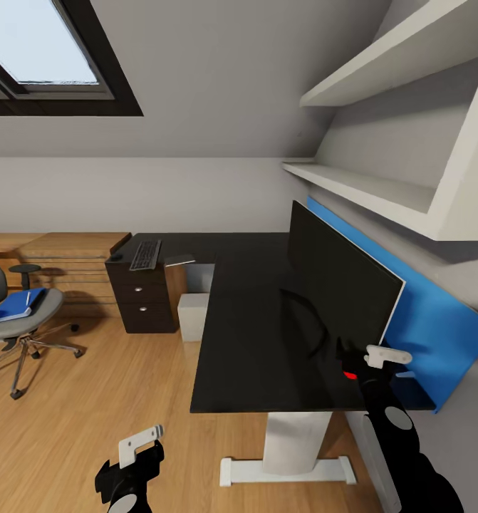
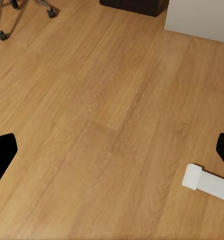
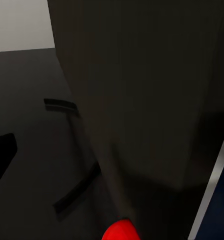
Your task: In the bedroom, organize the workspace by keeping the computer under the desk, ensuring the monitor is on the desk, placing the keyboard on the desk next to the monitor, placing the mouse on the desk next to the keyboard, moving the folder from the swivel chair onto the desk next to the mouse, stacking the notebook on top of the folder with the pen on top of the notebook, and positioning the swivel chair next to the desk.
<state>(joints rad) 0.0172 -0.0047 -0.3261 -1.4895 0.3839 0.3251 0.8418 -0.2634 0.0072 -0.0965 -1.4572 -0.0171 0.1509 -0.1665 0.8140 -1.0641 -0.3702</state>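
Under the sloped grey ceiling and its dark-framed skylight (image 1: 46, 57), the desk (image 1: 267, 335) runs in an L along the wall, black-topped, with a white pedestal leg (image 1: 293, 445), a blue back panel (image 1: 431, 320) and a black drawer unit (image 1: 142, 299) at its far end. On the near stretch stands the monitor (image 1: 342, 285), thin and wide, its screen black and glossy, with a small red dot (image 1: 350, 375) at its lower near corner; no brand or writing can be read on it. At the far end lies the keyboard (image 1: 145, 254), slim and silver-grey with dark keys. Beneath the desk, beside the drawer unit, sits the computer (image 1: 193, 317), a light grey box. Well apart on the light wood floor (image 1: 89, 427) stands the swivel chair (image 1: 18, 320), grey with a chrome star base, and on its seat rests the bright blue folder (image 1: 14, 305) with something pale and slim lying on it.

The right gripper (image 1: 352, 356) is at the monitor's lower near corner; whether its claw is spread or pressed together I cannot tell. The left gripper (image 1: 135, 463) hangs low over the floor, its claw spread and holding nothing, with dark fingertips (image 2: 2, 152) at the edges of the left wrist view.
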